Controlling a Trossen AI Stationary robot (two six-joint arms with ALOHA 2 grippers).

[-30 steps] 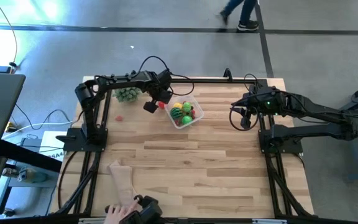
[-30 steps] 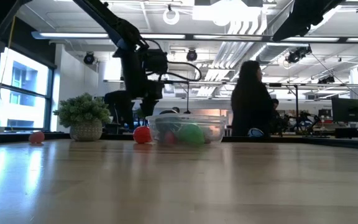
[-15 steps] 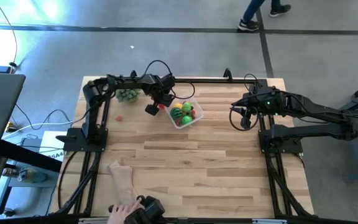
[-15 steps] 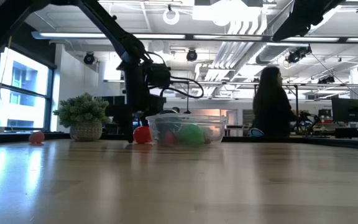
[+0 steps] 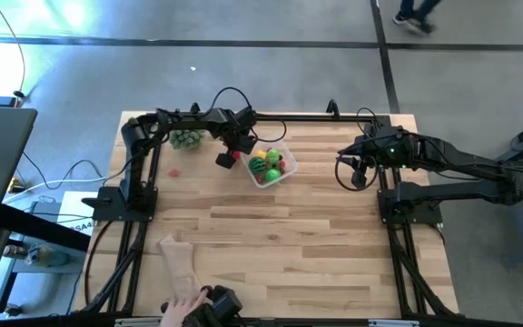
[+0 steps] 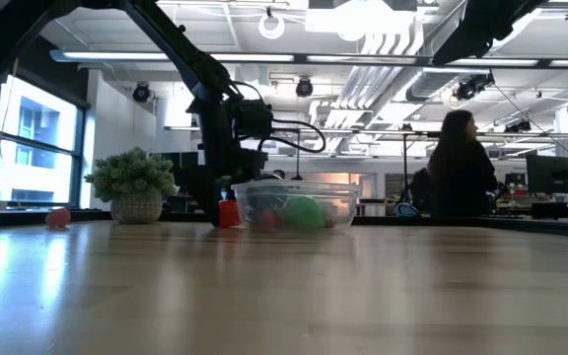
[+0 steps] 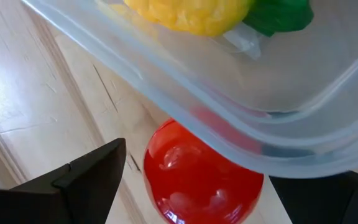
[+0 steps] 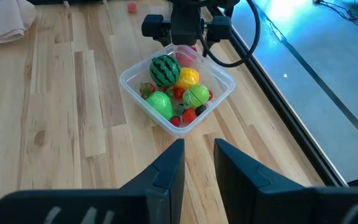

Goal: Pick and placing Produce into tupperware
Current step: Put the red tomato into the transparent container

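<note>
Your left hand [image 7: 191, 180] straddles a red ball [image 7: 201, 177] – half hidden under the tupperware [image 7: 229, 118] rim, fingers spread; right hand [image 8: 194, 165] waits, parted.

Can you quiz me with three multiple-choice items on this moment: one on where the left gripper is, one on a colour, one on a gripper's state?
1. Where is the left gripper?
A. Over the beige cloth
B. At the tupperware's edge, around a red ball
C. Beside the right arm's base

2. What colour is the toy lying alone on the table near the potted plant?
A. Red
B. Blue
C. Yellow

3. How do the left gripper's fingers stand?
A. Shut on the watermelon ball
B. Shut with nothing in them
C. Open, one on each side of the red ball

Answers: 1 B, the left wrist view shows the ball between the fingers, partly under the container's rim. 2 A, the stray toy is red. 3 C, gaps show between each finger and the ball.
</note>
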